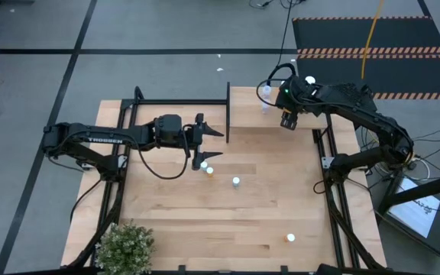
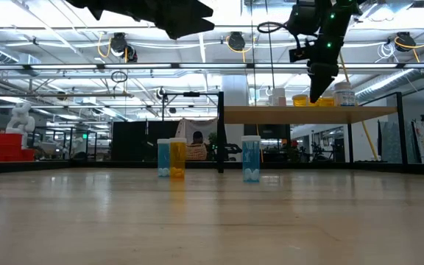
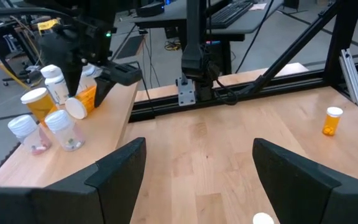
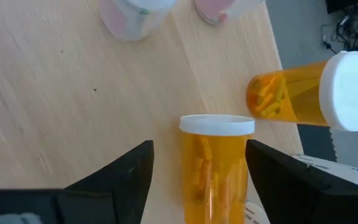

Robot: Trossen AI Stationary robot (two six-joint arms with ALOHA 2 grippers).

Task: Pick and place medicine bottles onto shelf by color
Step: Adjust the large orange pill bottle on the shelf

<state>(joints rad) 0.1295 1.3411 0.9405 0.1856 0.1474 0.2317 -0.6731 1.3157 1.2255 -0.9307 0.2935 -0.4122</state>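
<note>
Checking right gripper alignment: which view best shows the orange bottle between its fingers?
Right wrist view: the orange bottle lies centred between the open right gripper. The high view hides it behind the arm; the left wrist view shows the shelf cluster only from afar.

Glossy, seemingly plastic orange bottle (image 4: pixel 215 168) on matt light-wood shelf (image 4: pixel 55 93).
</note>
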